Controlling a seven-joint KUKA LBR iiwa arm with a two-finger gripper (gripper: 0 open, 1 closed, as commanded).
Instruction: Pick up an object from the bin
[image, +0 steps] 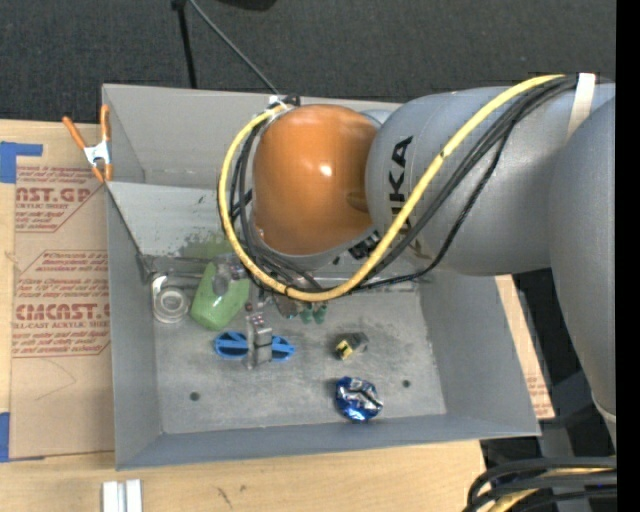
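1. Bulk of the arm (480, 170) and its orange cover (310, 180) hides most of the back half of the bin (130, 300); what lies under them cannot be seen.
2. The gripper (260, 357) comes down from below the cover, in the left middle of the bin floor. It stands on the middle of one flat blue object (230, 346), whose two ends show at its left and right sides.
3. Whether the gripper is open or closed, and whether it has hold of the blue object, I cannot tell.
4. One pale green soft-looking object (213, 300) lies just behind the blue one; its upper end is partly covered by cables.
5. One clear round cup (170, 301) is at the left side of the green object, close to it.
6. Some small dark green pieces (306, 314) are under the wrist; their number and kind are hard to make out.
7. One small black and yellow piece (347, 346) lies to the right of the gripper, apart from it.
8. One crumpled blue and white wrapper (357, 399) lies near the front wall.
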